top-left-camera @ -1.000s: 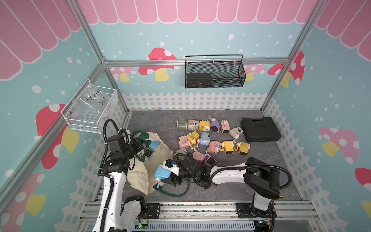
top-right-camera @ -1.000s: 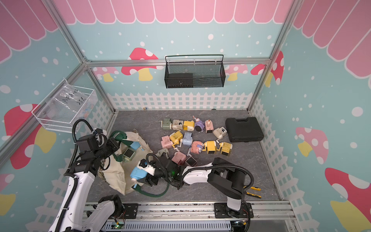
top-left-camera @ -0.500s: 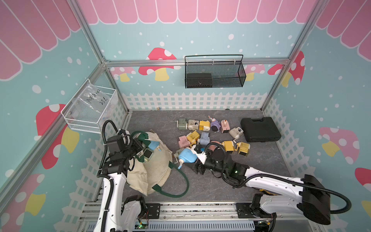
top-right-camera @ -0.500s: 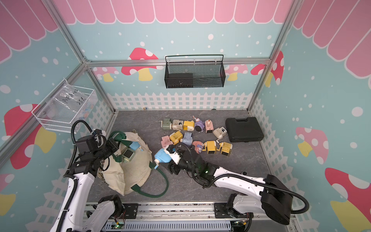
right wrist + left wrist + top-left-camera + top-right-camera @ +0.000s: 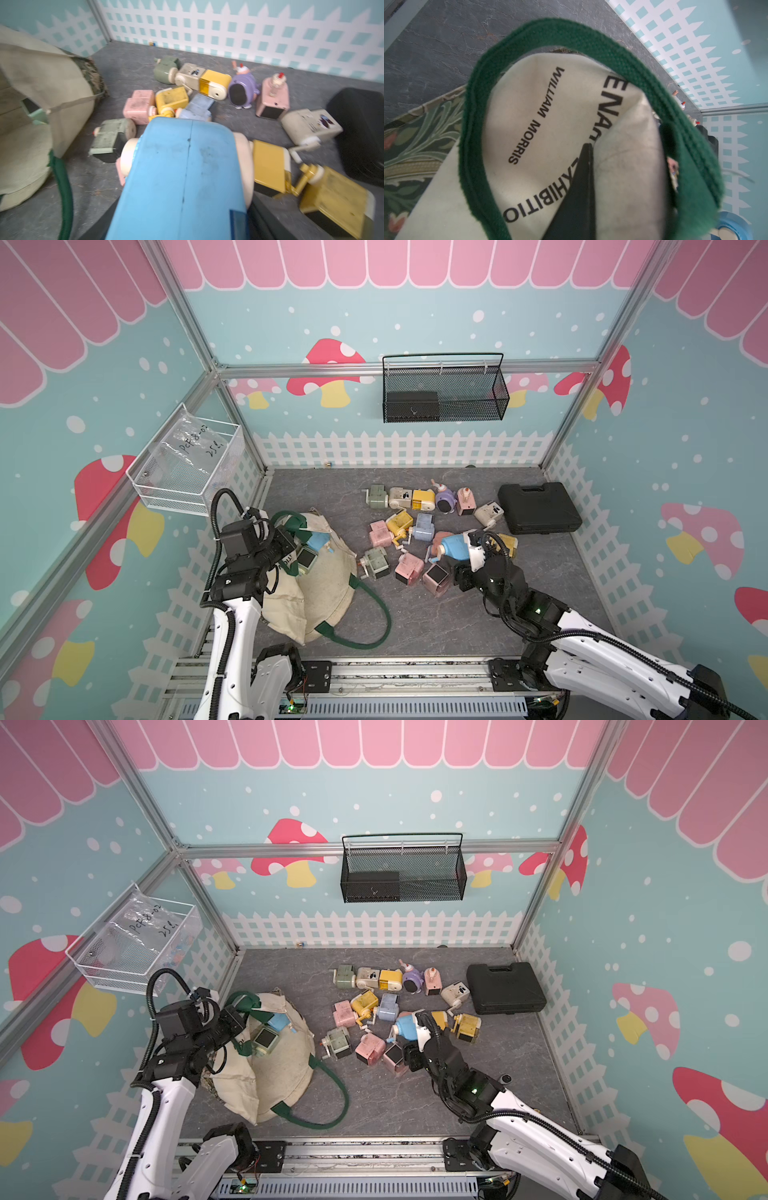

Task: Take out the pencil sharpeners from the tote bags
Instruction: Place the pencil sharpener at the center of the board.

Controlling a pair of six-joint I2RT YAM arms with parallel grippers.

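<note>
Cream canvas tote bag [image 5: 328,593] lies at the left in both top views, with two pencil sharpeners [image 5: 306,559] in its mouth. The left gripper [image 5: 296,552] is pinched together on its rim. The right gripper [image 5: 464,551] clamps a blue sharpener [image 5: 451,546] above the others lying outside. Left wrist view: black lettering [image 5: 535,116] reads "WILLIAM MORRIS". Right wrist view: the blue sharpener fills the front.

1. The left gripper [image 5: 584,176] shows only as a dark wedge cut off at the left wrist picture's edge; in both top views its fingertips are hidden behind its own wrist.
2. A fold and the green handle [image 5: 571,35] cover part of the lettering on the tote bag [image 5: 529,104].
3. The blue sharpener [image 5: 182,176], blurred and cut off, hides most of the right gripper [image 5: 458,551].
4. The black case [image 5: 359,133], far right, is blurred and cut off.
5. A speck [image 5: 327,465] by the far fence is too small to tell.
</note>
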